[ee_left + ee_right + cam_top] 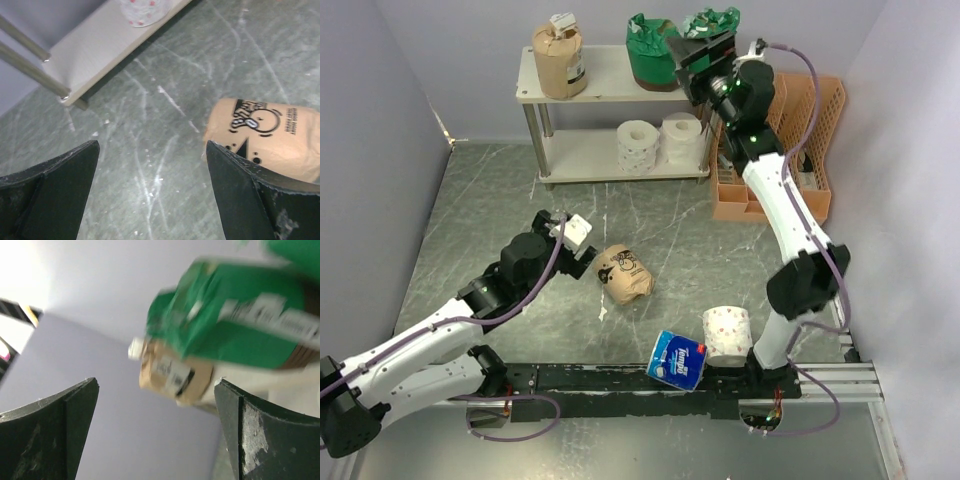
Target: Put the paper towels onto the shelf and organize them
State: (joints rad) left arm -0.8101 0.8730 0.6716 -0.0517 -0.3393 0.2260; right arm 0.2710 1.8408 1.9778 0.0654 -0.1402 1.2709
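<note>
Your left gripper [152, 145] hangs spread and empty over the table [490, 200]; the right gripper [157, 382], also released, is at the shelf [605, 72] top board by the green-wrapped rolls [655, 52]. Centre the left gripper on the brown-wrapped roll [270, 140] lying beside it before closing.

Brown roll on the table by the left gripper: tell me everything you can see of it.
The brown-wrapped roll lies on its side on the grey-green marbled table, apart from the other rolls and in front of the shelf. Its wrap looks like tan kraft paper, slightly creased, with a black printed logo and small black text. The left gripper is open right beside it, the roll off toward one finger; whether that finger touches it cannot be told.
</note>
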